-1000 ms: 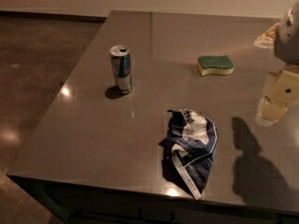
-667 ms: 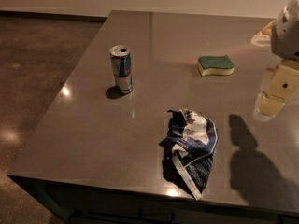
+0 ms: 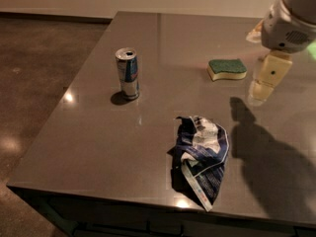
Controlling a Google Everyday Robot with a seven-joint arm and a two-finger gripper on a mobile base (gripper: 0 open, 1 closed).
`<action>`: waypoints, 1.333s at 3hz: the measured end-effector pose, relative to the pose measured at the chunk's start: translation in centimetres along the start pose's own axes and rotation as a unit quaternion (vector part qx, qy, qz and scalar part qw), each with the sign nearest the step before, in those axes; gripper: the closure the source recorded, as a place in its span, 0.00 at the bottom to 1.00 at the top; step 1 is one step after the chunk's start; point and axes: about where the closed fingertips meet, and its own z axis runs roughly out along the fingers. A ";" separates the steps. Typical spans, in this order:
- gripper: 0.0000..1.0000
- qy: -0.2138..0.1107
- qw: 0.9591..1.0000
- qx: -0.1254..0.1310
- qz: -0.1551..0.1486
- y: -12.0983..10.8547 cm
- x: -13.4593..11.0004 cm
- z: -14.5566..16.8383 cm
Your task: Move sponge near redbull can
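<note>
Since 1 second ago the gripper has slid left and toward the table's far side, drawing closer to the sponge; the 3 things on the table have not shifted. The grey table fills most of the view. Over its right side hangs the arm's pale wrist housing, and a dark shadow falls on the tabletop below. Near the front edge lies a crumpled blue-and-white foil bag. The gripper points downward just right of the sponge, apparently above the surface and not touching it (whether it is open or closed I cannot tell). The redbull can stands upright at the left, well apart from the sponge. The sponge lies flat, green side up, toward the far right.
</note>
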 end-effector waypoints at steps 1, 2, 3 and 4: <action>0.00 -0.007 1.000 -0.008 0.005 -4.6 0.6 4.2; 0.00 -0.013 1.000 -0.014 0.009 -8.6 1.0 7.9; 0.00 -0.024 0.999 -0.024 0.011 -12.5 1.6 12.1; 0.00 -0.031 0.999 -0.029 0.011 -14.3 2.0 14.3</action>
